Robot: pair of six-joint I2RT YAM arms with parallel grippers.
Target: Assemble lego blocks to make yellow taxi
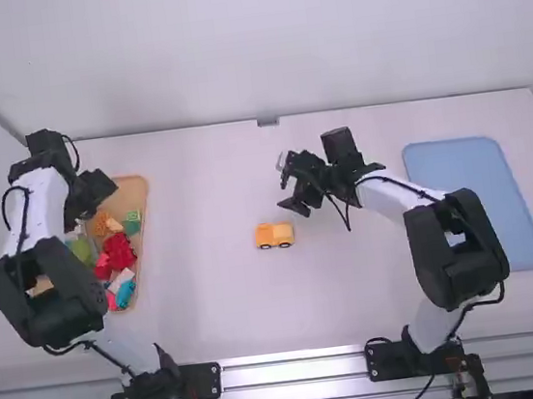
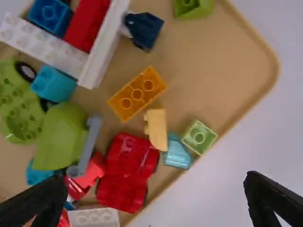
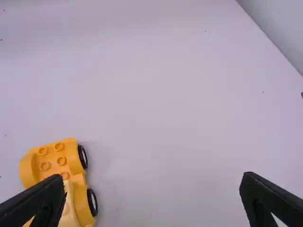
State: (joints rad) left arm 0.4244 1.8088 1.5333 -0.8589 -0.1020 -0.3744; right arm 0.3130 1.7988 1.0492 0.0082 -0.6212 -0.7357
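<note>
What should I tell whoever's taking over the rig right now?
Left gripper: open, over the brick tray.
Right gripper: open, near the yellow car base on the table.
Done: a pale yellow block sits on the base.
Left: the rest of the taxi; the orange brick and pale yellow piece in the tray look like candidates.

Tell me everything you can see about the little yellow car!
The yellow car stands upright on its black wheels on the white table. It's shiny, looks like plastic, and is a warm orange-yellow. Round studs stick up at one end, and a paler yellow block sits on the other. Only the table seems to touch the car from outside.
</note>
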